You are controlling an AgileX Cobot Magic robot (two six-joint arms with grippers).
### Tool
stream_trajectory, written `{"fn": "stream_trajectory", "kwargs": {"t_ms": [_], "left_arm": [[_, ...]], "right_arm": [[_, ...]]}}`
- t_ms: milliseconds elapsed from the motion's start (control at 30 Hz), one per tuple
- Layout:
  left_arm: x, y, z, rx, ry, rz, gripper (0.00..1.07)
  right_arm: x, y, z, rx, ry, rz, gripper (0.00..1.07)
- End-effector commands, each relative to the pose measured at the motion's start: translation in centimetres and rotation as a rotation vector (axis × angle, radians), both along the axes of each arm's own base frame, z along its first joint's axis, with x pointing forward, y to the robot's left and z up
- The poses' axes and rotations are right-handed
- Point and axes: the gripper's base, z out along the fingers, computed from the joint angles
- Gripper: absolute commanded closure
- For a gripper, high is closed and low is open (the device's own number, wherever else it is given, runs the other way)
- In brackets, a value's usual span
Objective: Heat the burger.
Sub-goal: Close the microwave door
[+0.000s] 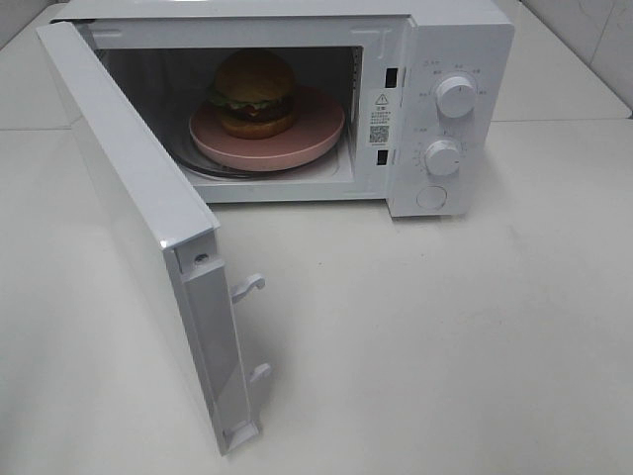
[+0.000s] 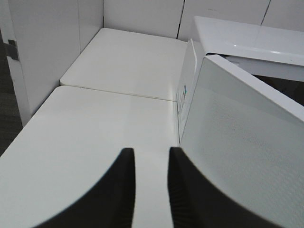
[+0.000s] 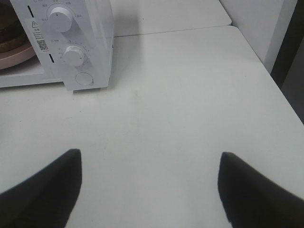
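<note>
Warning label [image 1: 380,117]: print seemingly illegible.

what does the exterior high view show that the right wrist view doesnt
Only the exterior high view: the microwave door standing open, and the burger in full on the pink plate. Only the right wrist view: the right gripper, jaws wide apart and empty. Both: the plate, the upper knob, the lower knob, the round button and the white table.
</note>
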Motion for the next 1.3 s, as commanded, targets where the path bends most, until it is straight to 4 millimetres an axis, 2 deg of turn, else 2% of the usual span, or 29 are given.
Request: {"fn": "stream_trajectory", "kwargs": {"t_ms": [33,467,600,667,733,833,933,1033,1133,1300], "left_arm": [[1.9,0.3,-0.3,-0.009,-0.095,0.019,1.07],[6.9,1.3,-3.1,0.002,-0.273,0.08,1.07],[7.7,1.5,-3.6,0.008,-0.305,0.092,1.07],[8.1,1.5,-3.9,0.011,-0.303,0.094,1.07],[9.5,1.5,-4.7,0.043,-0.259,0.079,1.07],[10.5,1.4,-5.1,0.023,-0.253,0.064,1.07],[10.8,1.4,-5.3,0.018,-0.25,0.053,1.07],[12.3,0.6,-6.2,0.027,-0.223,-0.045,1.07],[12.5,0.5,-6.3,0.015,-0.223,-0.063,1.07],[14.6,-0.9,-7.2,-0.011,-0.171,-0.232,1.07]], "right_arm": [[-0.3,0.0,-0.1,0.004,-0.025,-0.003,0.31],[-0.3,0.0,-0.1,0.004,-0.025,-0.003,0.31],[-0.3,0.0,-0.1,0.004,-0.025,-0.003,0.31],[-0.3,0.0,-0.1,0.004,-0.025,-0.003,0.31],[-0.3,0.0,-0.1,0.004,-0.025,-0.003,0.31],[-0.3,0.0,-0.1,0.004,-0.025,-0.003,0.31],[-0.3,0.0,-0.1,0.004,-0.025,-0.003,0.31],[-0.3,0.0,-0.1,0.004,-0.025,-0.003,0.31],[-0.3,0.0,-0.1,0.004,-0.025,-0.003,0.31],[-0.3,0.0,-0.1,0.004,-0.025,-0.003,0.31]]}}
